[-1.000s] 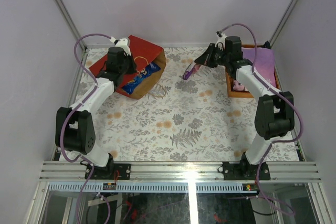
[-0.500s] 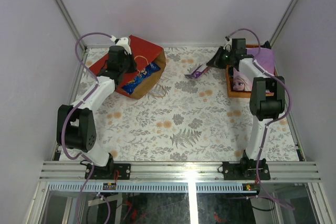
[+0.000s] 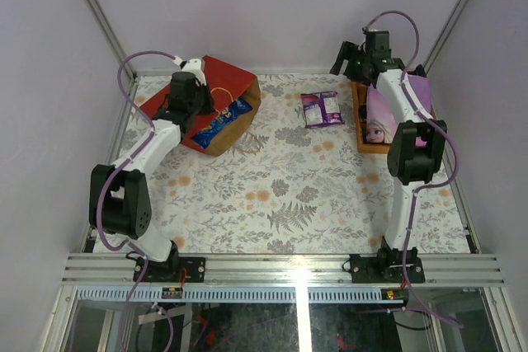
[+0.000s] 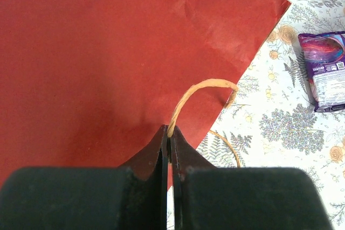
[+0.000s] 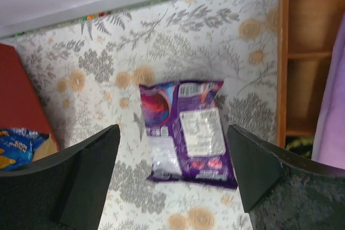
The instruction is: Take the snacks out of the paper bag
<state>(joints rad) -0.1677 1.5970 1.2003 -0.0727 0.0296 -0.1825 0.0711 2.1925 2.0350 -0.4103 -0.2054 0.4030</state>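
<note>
Across a flower-printed table (image 3: 289, 195) boxed by pale walls stand two arms. At rear left one red paper bag (image 3: 227, 76) lies on its side, one blue packet (image 3: 221, 119) in its mouth. The left gripper (image 4: 170, 133) pinches its cord handle (image 4: 202, 85). One purple packet (image 3: 321, 109) lies flat mid-rear, with the right gripper (image 5: 173, 133) spread wide near it, beside one orange tray (image 3: 360, 125).

White tube links and black joint housings on left arm (image 3: 153, 150) and right arm (image 3: 406, 95); purple cables (image 3: 148, 55) looped alongside; matte black, wedge-shaped tool fingers (image 5: 269, 176), faintly grainy.
</note>
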